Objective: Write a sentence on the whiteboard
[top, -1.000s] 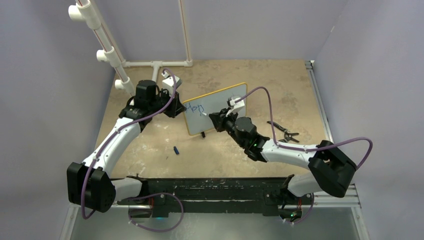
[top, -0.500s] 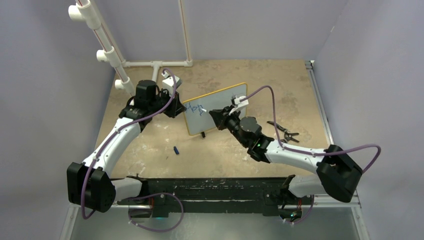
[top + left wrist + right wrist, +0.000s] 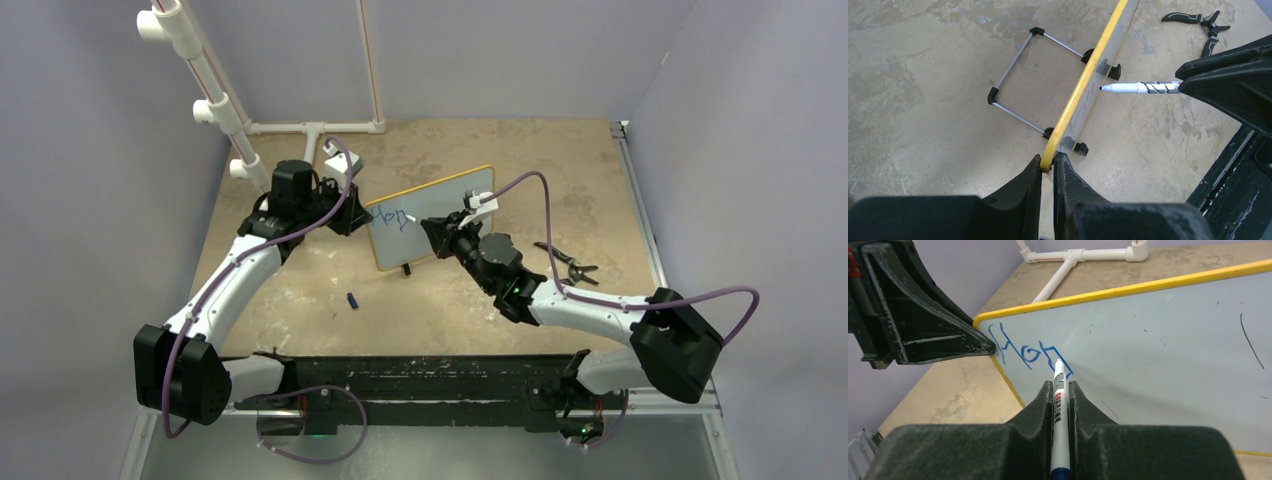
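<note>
The whiteboard (image 3: 440, 205) stands upright on the table, white with a yellow frame (image 3: 1128, 289). Blue marker letters (image 3: 1030, 352) reading "Hop" run from its left edge; they also show in the top view (image 3: 392, 217). My left gripper (image 3: 1048, 167) is shut on the board's left frame edge (image 3: 1083, 85). My right gripper (image 3: 1062, 390) is shut on a white marker (image 3: 1059, 405), its tip at the board by the last letter. The marker (image 3: 1140, 87) also shows in the left wrist view, pointing at the board.
Black pliers (image 3: 565, 262) lie on the table right of the board. A small blue cap (image 3: 353, 299) lies in front of the board. White PVC pipes (image 3: 310, 128) run along the back and up the left wall. A wire stand (image 3: 1018, 75) props the board from behind.
My right gripper has moved the marker slightly along the board, near the end of the written letters. The left gripper and the board have stayed put.
</note>
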You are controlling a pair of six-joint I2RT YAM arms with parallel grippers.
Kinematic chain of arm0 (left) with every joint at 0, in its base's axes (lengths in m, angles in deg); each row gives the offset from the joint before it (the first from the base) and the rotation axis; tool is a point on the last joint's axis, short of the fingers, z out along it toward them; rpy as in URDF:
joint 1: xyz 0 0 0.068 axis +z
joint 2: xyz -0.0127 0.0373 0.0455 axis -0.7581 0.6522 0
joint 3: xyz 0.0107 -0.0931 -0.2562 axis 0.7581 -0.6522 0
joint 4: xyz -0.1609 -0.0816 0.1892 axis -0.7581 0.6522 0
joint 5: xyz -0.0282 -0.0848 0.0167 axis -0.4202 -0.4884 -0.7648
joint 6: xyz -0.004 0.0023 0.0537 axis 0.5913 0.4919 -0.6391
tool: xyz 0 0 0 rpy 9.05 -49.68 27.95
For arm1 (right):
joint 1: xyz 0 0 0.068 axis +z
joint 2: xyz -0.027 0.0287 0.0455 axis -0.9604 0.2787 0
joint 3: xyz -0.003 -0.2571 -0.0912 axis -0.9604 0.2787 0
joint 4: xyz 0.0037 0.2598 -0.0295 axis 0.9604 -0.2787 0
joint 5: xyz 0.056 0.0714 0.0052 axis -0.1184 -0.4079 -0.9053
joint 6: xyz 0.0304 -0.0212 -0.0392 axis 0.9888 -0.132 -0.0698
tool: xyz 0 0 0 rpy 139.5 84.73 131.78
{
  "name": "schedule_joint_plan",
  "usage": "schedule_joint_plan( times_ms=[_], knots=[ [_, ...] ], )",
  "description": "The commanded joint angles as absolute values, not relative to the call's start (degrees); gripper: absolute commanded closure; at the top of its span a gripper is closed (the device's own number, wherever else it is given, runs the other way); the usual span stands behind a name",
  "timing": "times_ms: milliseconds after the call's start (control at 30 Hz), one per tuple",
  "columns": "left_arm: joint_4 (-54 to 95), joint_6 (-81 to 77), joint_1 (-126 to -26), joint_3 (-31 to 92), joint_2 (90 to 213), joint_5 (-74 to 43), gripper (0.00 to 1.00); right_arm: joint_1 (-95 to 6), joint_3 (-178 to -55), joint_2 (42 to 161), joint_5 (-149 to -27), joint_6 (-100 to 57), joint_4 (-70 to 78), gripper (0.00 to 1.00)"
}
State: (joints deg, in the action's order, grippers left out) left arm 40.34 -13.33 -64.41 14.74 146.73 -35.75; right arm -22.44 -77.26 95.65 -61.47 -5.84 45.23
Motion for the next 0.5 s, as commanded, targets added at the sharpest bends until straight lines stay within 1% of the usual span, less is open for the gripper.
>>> schedule_joint_plan(
  times_ms=[0,467],
  knots=[
    [38.0,-13.5,-64.2,14.3,145.3,-35.6,1.00,-22.4,-78.9,96.2,-58.7,-6.9,46.8,1.00],
    [38.1,-13.5,-64.2,14.3,145.2,-35.4,1.00,-22.5,-78.7,97.1,-54.7,-7.1,46.3,1.00]
  ],
)
